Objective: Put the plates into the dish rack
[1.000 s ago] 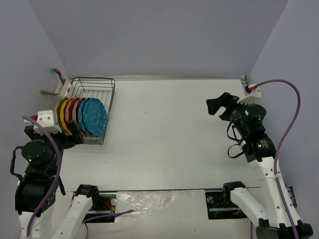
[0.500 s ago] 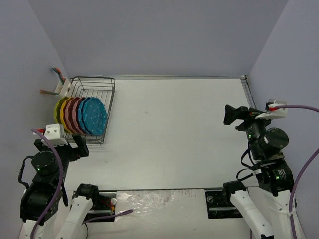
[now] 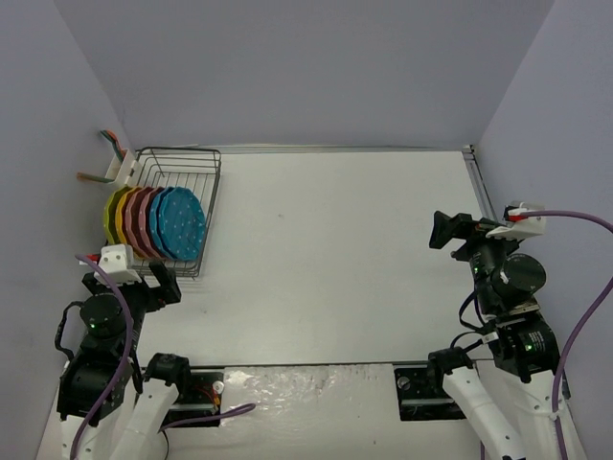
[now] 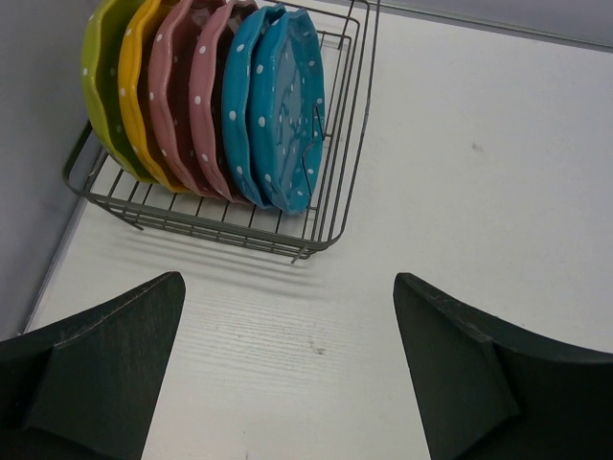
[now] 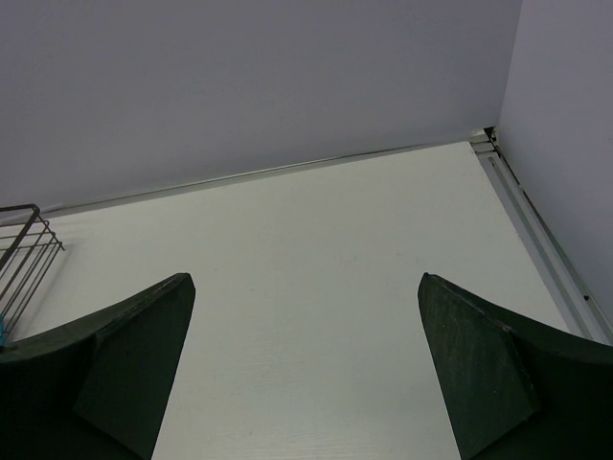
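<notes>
Several polka-dot plates (image 3: pixel 158 223) stand on edge in a row in the black wire dish rack (image 3: pixel 196 172) at the table's far left: lime, orange-yellow, two pink, two turquoise. In the left wrist view the plates (image 4: pixel 278 105) fill the near part of the rack (image 4: pixel 350 144). My left gripper (image 3: pixel 158 285) is open and empty, just in front of the rack's near edge; it also shows in its wrist view (image 4: pixel 287 287). My right gripper (image 3: pixel 442 230) is open and empty at the right side of the table; its wrist view (image 5: pixel 306 283) shows only bare table between the fingers.
A white caddy (image 3: pixel 122 168) with utensils hangs on the rack's far left corner. Grey walls close in the table on the left, back and right. A rail (image 3: pixel 476 182) runs along the table's right edge. The rack's far half (image 3: pixel 182 168) holds no plates.
Both arms have pulled back toward their bases. The left gripper moved away from the rack's plates toward the near edge. The right gripper moved right and nearer.
</notes>
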`<state>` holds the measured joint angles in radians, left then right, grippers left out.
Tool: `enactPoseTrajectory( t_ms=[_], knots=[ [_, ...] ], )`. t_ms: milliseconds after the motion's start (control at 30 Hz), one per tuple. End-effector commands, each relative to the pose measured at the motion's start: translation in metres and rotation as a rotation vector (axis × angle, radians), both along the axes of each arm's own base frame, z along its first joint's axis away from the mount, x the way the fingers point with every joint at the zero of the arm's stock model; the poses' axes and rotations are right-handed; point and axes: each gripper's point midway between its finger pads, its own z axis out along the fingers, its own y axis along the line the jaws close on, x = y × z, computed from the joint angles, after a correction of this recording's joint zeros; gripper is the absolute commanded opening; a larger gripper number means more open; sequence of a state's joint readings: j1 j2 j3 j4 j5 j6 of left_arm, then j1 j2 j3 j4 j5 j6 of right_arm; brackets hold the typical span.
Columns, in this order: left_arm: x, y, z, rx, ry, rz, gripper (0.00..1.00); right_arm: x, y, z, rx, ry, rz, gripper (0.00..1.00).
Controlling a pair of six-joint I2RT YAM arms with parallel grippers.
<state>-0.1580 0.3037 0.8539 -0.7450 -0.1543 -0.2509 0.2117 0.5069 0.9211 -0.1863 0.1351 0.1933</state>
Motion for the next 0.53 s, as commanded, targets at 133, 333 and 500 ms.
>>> enactPoseTrajectory(
  t_ms=[133, 333, 500],
  knots=[
    [0.013, -0.004, 0.015, -0.046, -0.108, 0.004, 0.88, 0.001, -0.003, 0.022, -0.001, -0.096, -0.020, 1.00],
    [0.012, -0.003, 0.012, -0.049, -0.117, 0.012, 0.88, 0.001, -0.002, 0.021, -0.003, -0.098, -0.016, 1.00],
    [0.012, -0.003, 0.008, -0.051, -0.113, 0.011, 0.88, 0.002, -0.002, 0.022, 0.001, -0.099, -0.015, 1.00]
  ],
)
